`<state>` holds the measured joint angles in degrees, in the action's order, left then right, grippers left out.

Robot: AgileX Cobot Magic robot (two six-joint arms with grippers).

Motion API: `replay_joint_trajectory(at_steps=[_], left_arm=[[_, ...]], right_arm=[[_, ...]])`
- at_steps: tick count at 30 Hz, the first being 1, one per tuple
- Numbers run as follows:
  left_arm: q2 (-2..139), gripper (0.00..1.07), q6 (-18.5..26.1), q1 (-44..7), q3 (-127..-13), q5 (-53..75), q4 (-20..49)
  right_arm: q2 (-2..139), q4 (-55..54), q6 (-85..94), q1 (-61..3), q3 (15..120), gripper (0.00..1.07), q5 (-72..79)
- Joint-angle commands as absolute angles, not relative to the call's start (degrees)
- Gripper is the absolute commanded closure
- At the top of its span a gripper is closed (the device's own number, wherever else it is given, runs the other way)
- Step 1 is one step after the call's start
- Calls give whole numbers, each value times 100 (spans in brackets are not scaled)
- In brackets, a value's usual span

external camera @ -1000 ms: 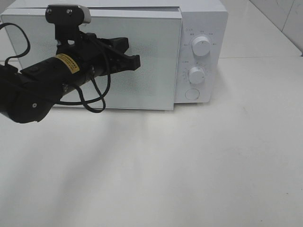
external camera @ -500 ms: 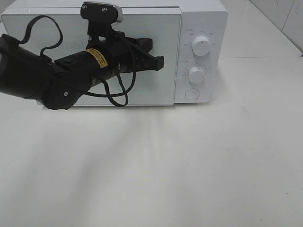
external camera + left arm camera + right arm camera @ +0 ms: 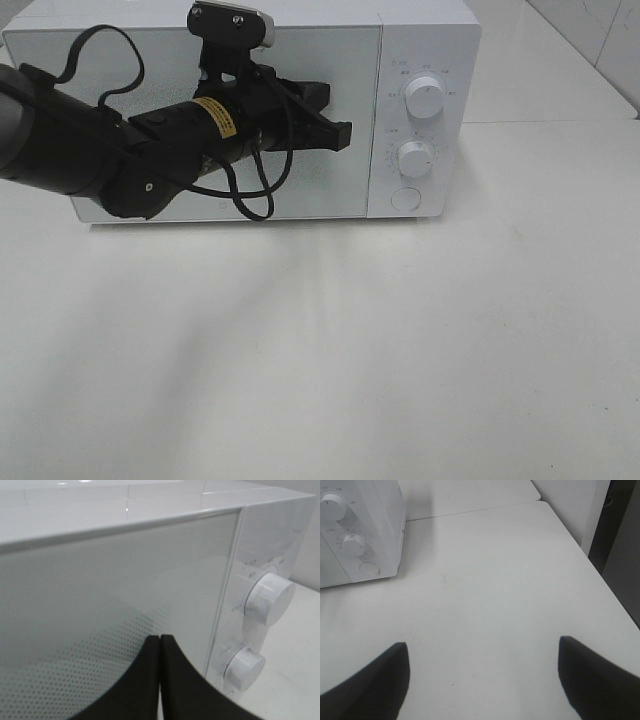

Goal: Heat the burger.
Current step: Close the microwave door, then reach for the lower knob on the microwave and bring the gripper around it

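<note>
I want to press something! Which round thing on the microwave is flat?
The bottom one, the round button: it lies flat against the microwave. The upper knob and lower knob above it both stick out.

The white boxy microwave's [image 3: 450, 40] pale mirrored glass door [image 3: 340, 190] hid its inside; the bulky black left arm [image 3: 70, 150] covered it toward nine o'clock. Grey lettering [image 3: 398, 66] by the round white dials [image 3: 425, 98] was unreadably small. The right tool's [image 3: 482, 642] black fingers [image 3: 592, 680] ran off-frame.

Held left gripper [image 3: 343, 131] outstretched and nearly level, jaws pressed tight together; held right gripper [image 3: 482, 647] angled downward, jaws spread wide.
</note>
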<state>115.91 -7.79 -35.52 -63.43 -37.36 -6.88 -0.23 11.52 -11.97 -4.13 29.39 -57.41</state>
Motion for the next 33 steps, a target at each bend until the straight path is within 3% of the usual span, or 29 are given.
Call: replay_joint_trajectory(at_steps=[1,7,12,13,14,15,16,17,18,19,21,30,33], left_arm=[[11385,107,-837,-3495,-6503,-3037,-281],[10966,107,-837,-4079,-6503,-1215,-533],[10823,106,-837,-4360,-6503,-430,-533],[10760,92,-837,-4486,-6503,-155,-533],[10760,92,-837,-4486,-6503,-155,-533],[10674,67,-837,-4635,-6503,218,-510],[10674,67,-837,-4635,-6503,218,-510],[10634,51,-837,-4704,-6503,418,-510],[10577,23,-837,-4813,-6503,693,-510],[10548,11,-837,-4870,-6503,808,-521],[10514,6,-842,-4950,-6520,1169,-510],[10222,7,-842,-5036,-6526,2813,-155],[9941,7,-831,-5031,-6526,4051,-63]], right_arm=[[-160,1146,-1249,-372,2945,31,-5741],[-160,1146,-1249,-372,2945,31,-5741],[-160,1146,-1249,-372,2945,31,-5741],[-160,1146,-1249,-372,2945,31,-5741],[-160,1146,-1249,-372,2945,31,-5741],[-160,1146,-1249,-372,2945,31,-5741],[-160,1146,-1249,-372,2945,31,-5741],[-160,1146,-1249,-372,2945,31,-5741],[-160,1146,-1249,-372,2945,31,-5741],[-160,1146,-1249,-372,2945,31,-5741],[-160,1146,-1249,-372,2945,31,-5741],[-160,1146,-1249,-372,2945,31,-5741],[-160,1146,-1249,-372,2945,31,-5741]])
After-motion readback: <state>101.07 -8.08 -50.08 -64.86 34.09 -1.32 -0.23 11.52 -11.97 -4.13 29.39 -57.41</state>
